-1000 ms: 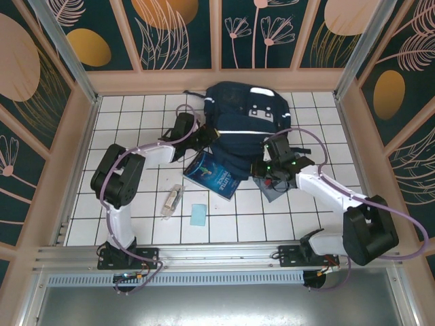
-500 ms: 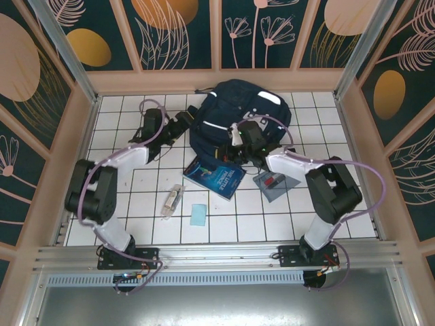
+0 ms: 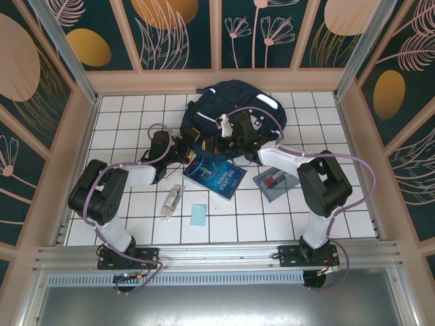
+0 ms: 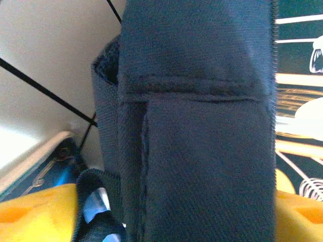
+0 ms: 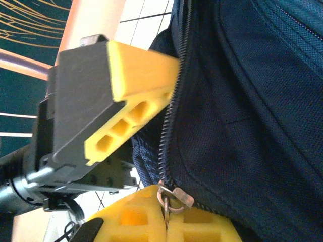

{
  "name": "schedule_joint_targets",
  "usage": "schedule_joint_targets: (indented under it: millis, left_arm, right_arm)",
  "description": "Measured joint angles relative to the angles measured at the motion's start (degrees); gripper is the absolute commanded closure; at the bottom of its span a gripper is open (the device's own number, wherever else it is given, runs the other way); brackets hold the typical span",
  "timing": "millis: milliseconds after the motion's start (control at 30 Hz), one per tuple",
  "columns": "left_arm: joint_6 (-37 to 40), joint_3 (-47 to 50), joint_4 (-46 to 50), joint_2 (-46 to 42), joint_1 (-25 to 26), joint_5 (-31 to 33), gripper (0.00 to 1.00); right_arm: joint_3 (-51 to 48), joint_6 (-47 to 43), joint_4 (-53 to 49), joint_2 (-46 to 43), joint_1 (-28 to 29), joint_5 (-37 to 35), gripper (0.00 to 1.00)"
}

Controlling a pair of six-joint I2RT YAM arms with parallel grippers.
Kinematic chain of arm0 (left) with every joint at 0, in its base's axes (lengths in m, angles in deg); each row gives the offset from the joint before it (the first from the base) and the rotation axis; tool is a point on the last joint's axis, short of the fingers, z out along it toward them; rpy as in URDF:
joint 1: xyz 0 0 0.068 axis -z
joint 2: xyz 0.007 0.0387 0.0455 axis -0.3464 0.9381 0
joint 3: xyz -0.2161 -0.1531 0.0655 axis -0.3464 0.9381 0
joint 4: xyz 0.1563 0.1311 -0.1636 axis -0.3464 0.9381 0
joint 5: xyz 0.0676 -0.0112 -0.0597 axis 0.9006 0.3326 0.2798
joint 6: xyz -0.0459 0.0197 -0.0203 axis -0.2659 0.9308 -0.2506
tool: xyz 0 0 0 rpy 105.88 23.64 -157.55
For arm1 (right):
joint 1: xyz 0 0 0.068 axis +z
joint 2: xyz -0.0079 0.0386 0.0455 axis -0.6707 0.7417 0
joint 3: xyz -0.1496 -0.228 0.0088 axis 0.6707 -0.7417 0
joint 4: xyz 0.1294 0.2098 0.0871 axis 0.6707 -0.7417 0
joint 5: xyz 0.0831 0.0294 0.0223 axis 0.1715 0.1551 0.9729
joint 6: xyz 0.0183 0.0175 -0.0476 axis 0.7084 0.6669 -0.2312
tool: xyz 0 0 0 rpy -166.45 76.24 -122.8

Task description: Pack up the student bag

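wht tiles (image 3: 122,122), floral walls (image 3: 177,34) | L pincer (image 3: 190,146) agape | R pincer (image 5: 166,222) clamps student bag (image 3: 234,96)

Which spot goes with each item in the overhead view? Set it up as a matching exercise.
Items:
1. dark navy fabric backpack
2. blue paperback book
3. small pale blue square pad
4. flat grey case with a red item

Places:
A. right of the book
B. far middle of the white tiled table
C. closest to the near edge
D. just in front of the backpack

Pairs: 1-B, 2-D, 3-C, 4-A
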Motion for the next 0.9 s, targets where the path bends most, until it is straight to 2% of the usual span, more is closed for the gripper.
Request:
schedule_joint_targets:
  millis: [100,133,367,567,667,900]
  left_arm:
    - [-1.7,-0.66,-4.31,2.78,0.61,-0.96,0.87]
    - [-1.95,-0.66,-5.09,3.23,0.9,-1.18,1.0]
    - [-0.98,-0.61,-5.6,3.54,1.97,-1.55,1.0]
    - [0.28,-0.61,-4.17,3.54,0.92,-1.75,1.0]
    - [0.59,-0.61,-3.45,3.52,0.37,-1.79,1.0]
    - [1.42,-0.61,-1.73,1.38,-0.07,-2.8,1.0]
  right_arm:
    - [-1.75,1.2,0.42,-0.48,-0.07,-0.39,1.0]
    - [-2.56,1.36,0.44,-0.7,-0.09,-0.52,1.0]
    - [-9.44,1.92,-1.42,-6.38,-0.09,-4.24,1.0]
    - [-16.11,1.92,-7.67,-10.86,-1.2,-8.85,1.0]
    - [-16.37,-0.44,-12.22,-10.99,-3.78,-11.39,1.0]
    - [-14.12,-7.13,-20.35,-10.91,-16.06,-18.51,1.0]
